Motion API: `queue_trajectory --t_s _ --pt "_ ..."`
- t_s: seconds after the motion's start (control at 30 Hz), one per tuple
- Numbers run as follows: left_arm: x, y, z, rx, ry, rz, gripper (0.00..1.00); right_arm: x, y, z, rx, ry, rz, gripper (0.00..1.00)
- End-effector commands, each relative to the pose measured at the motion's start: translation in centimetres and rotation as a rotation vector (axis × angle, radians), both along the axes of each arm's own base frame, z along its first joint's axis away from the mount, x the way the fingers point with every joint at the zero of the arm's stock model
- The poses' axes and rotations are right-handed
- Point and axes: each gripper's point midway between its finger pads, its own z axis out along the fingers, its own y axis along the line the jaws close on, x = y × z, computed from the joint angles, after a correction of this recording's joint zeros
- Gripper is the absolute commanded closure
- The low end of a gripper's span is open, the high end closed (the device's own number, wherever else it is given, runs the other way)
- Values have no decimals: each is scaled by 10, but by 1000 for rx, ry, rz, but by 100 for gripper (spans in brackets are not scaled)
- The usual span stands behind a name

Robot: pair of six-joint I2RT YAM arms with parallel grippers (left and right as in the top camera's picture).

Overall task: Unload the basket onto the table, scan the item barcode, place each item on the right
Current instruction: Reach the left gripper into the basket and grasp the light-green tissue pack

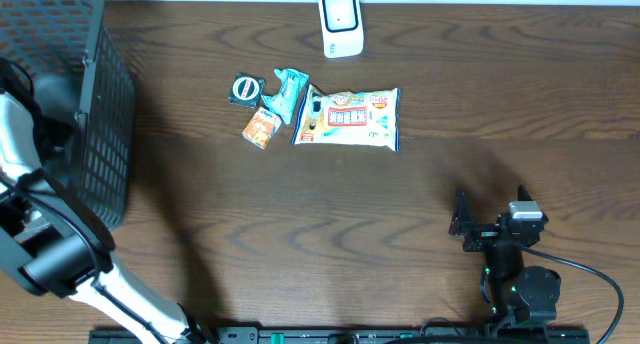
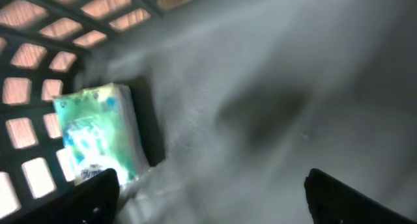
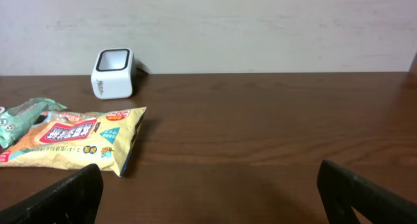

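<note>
From above, the left arm [image 1: 14, 134] reaches down into the black lattice basket [image 1: 100, 134] at the worktop's left end, and the basket's contents are hidden. Only the left wrist camera shows them: a soft green-and-white packet [image 2: 98, 136] stands against the gridded wall, blurred, perhaps tissues. The left hand [image 2: 210, 191] hangs near it, fingers spread wide, holding nothing. On the dark wood-grain worktop [image 1: 300, 244] the boxy white scanner [image 1: 341, 22] sits at the far edge. Before it lie a crinkly yellow snack bag [image 1: 350, 117], a teal packet [image 1: 290, 89], a small orange packet [image 1: 260, 128] and a round dark item [image 1: 245, 88] — all clustered close. The right hand [image 3: 210, 178] gapes empty at the near right.
</note>
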Motion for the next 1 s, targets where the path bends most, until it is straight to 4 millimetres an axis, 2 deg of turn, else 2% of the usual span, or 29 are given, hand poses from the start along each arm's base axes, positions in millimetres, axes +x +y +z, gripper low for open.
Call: queue_trajectory --t_s 0.0,0.1,0.3,0.8,0.9,0.97 --pt "-17 6 -20 -5 52 87 9 0 -2 -1 6 3 -8 1" --pt "-27 11 -27 -17 71 110 9 0 -2 -1 6 3 -8 1" --pt "-41 22 -29 -22 75 151 9 0 -2 -1 6 3 -8 1" --pt "-66 24 -49 14 155 173 10 0 -2 -1 6 3 -8 1" --pt "-66 24 -51 15 153 174 14 0 -2 -1 6 3 -8 1" --pt "-65 24 -52 16 151 174 24 0 -2 -1 6 3 -8 1"
